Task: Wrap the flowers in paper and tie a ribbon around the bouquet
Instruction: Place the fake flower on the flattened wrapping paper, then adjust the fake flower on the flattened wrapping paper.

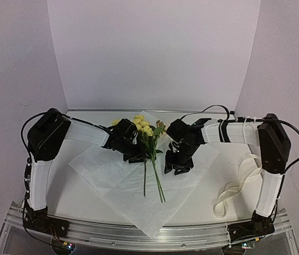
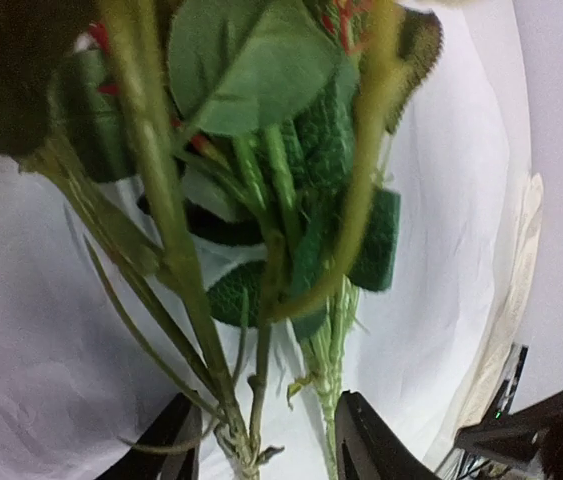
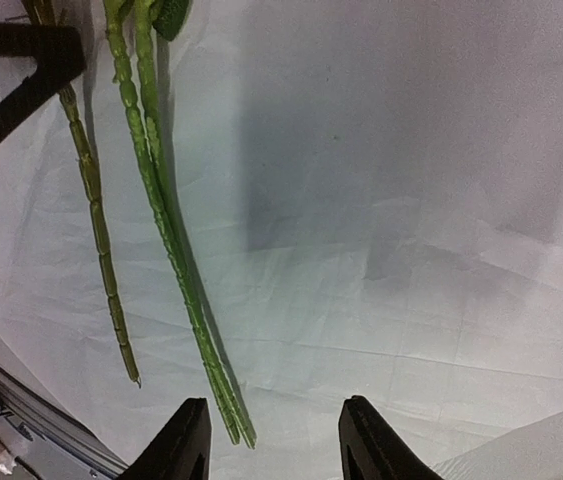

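Observation:
The flowers (image 1: 145, 129), pale yellow blooms with green leaves, lie on the paper (image 1: 112, 178) with their stems pointing toward the near edge. The paper is a large white sheet spread flat, one corner over the table's front. My left gripper (image 1: 136, 155) stands open at the stems' left side. In the left wrist view the stems (image 2: 251, 400) pass loosely between its parted fingers (image 2: 176, 440). My right gripper (image 1: 174, 166) hovers open just right of the stems, nothing in it. Its wrist view shows the stem ends (image 3: 223, 405) by its left finger, over bare paper (image 3: 411, 250). The cream ribbon (image 1: 238, 183) lies loose at the right.
A white backdrop closes the rear and both sides. The ribbon loops off the paper near the right arm's base (image 1: 250, 229). A metal rail (image 1: 149, 236) runs along the front edge. The left gripper's dark finger (image 3: 21, 60) shows in the right wrist view's top left corner.

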Robot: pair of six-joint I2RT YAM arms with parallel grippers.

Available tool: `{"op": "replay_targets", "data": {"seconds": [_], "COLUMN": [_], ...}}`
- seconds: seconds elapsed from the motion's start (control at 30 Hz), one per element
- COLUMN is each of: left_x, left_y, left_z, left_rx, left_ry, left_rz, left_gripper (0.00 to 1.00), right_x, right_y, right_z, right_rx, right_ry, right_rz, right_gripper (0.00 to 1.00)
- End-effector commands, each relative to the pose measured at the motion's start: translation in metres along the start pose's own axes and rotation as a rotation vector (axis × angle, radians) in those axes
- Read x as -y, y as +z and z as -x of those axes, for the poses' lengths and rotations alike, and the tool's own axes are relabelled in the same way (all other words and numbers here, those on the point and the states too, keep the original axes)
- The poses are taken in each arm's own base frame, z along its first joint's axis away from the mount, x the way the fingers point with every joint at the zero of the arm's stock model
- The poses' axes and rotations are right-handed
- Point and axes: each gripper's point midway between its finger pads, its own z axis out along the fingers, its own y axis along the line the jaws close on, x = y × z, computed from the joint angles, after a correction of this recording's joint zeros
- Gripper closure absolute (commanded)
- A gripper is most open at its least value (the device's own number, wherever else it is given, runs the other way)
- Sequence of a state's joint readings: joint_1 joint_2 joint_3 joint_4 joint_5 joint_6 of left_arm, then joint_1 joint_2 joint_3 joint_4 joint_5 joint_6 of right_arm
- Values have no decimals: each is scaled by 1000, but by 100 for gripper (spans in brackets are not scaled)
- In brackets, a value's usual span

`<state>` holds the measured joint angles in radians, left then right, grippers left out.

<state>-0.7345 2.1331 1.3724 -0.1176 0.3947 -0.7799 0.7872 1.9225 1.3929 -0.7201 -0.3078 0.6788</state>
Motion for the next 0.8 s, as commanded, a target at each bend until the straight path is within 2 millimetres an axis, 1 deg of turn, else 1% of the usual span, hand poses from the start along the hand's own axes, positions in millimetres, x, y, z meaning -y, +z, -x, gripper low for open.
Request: {"op": "replay_targets", "data": {"seconds": [0.0,0.1,0.13,0.17,0.2,0.23,0.3,0.37,0.43,0.47,0.5,0.53,0.57,0.7,0.77], "left_x": [21,31,29,32,30,24,2,-29,-47,-60,-65,-66,-71,-89,-92], "left_y": [-44,-76,-83,-95,-104,-113,-129,-142,-160,-165,-171,-177,-179,-182,-178], "left_z": [3,2,-2,-4,-7,-12,-29,-53,-74,-87,-97,-104,-113,-140,-146], "left_rx": [36,78,82,99,116,123,132,137,154,148,150,152,146,126,120], "left_ry": [88,108,101,98,80,58,-12,-86,-139,-169,-188,-200,-222,-272,-275], "left_rz": [16,17,24,19,28,44,92,161,189,207,198,177,172,167,142], "left_gripper": [46,36,34,34,33,33,34,34,33,33,32,30,30,28,26], "right_x": [-9,-14,-15,-15,-16,-19,-23,-26,-29,-30,-31,-33,-34,-39,-38], "right_y": [-7,-8,-7,-5,-4,-2,2,8,13,15,18,19,22,30,35], "right_z": [3,1,-1,-1,-2,-3,-4,-7,-8,-8,-8,-7,-7,-5,-5], "right_rx": [-8,-17,-24,-25,-29,-32,-38,-48,-52,-52,-52,-49,-50,-43,-35], "right_ry": [-47,-63,-69,-73,-79,-85,-97,-108,-121,-132,-141,-148,-154,-180,-189], "right_rz": [-2,-9,-16,-25,-35,-39,-49,-65,-77,-88,-95,-98,-107,-145,-174], "right_gripper": [55,55,55,55,55,55,55,53,52,51,50,49,48,48,48]}}
